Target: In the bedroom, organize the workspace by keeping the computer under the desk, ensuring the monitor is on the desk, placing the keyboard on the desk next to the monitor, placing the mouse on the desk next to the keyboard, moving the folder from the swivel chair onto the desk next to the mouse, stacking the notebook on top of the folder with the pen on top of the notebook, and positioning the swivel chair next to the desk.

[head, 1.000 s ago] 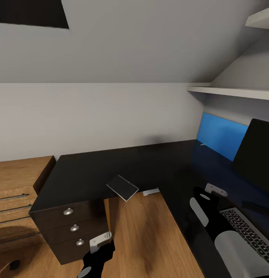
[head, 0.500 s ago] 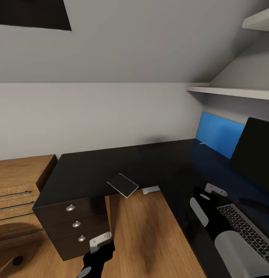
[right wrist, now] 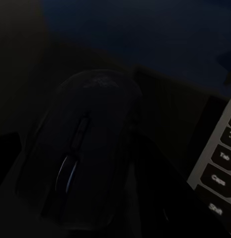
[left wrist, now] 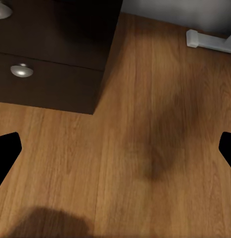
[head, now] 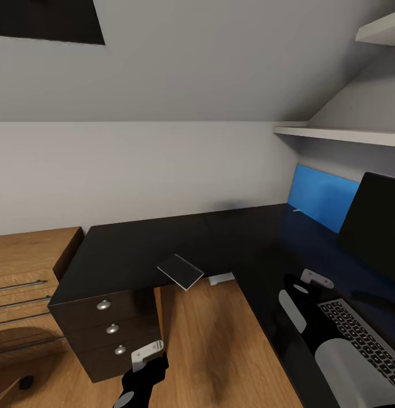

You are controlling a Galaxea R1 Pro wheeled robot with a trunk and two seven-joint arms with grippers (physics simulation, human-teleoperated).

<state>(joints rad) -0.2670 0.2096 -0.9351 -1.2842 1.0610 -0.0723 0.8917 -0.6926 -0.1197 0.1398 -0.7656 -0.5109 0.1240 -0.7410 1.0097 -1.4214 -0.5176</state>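
A home study corner under a sloped ceiling: black L-shaped table (head: 163, 249), monitor (head: 374, 226), keyboard (head: 364, 340), wall shelves (head: 339, 135), wooden floor (head: 220, 351).

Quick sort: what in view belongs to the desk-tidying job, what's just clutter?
Job:
desk
monitor
keyboard
mouse, beside the keyboard
notebook, at the desk's edge, one corner overhanging

Just there:
wooden drawer chest
wall shelves
white floor fitting

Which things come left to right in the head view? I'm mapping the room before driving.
Wooden drawer chest → desk's drawer unit → notebook → right gripper → monitor.
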